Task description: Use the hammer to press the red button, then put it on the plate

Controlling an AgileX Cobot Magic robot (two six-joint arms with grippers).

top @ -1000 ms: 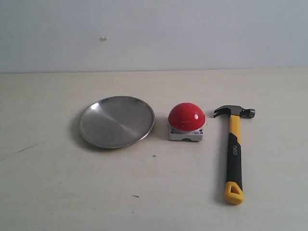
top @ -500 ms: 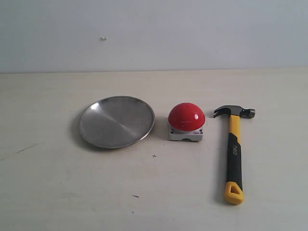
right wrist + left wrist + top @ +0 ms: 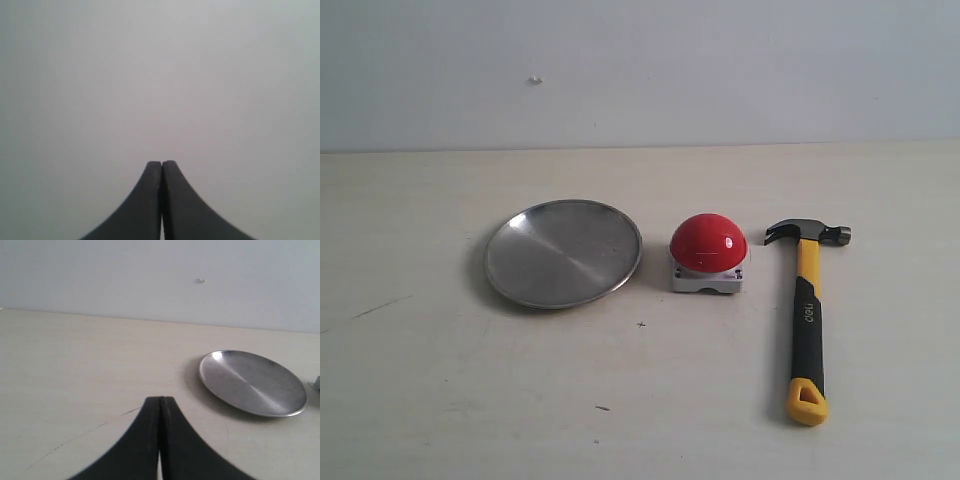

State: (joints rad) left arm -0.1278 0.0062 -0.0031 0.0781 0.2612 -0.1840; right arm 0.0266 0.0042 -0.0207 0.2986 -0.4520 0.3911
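The hammer (image 3: 807, 318) lies flat on the table at the right, dark head toward the far side, yellow loop toward the near edge. The red button (image 3: 708, 243) on its grey base stands just left of the hammer head. The silver plate (image 3: 563, 252) rests left of the button, and shows in the left wrist view as the plate (image 3: 251, 382). My left gripper (image 3: 160, 399) is shut with nothing in it, hovering over bare table short of the plate. My right gripper (image 3: 162, 163) is shut and faces only a plain grey wall. Neither gripper shows in the exterior view.
The pale table (image 3: 640, 400) runs back to a grey wall (image 3: 640, 70). A thin dark scratch (image 3: 80, 432) marks the tabletop near the left gripper, and small dark specks (image 3: 602, 408) dot the near side.
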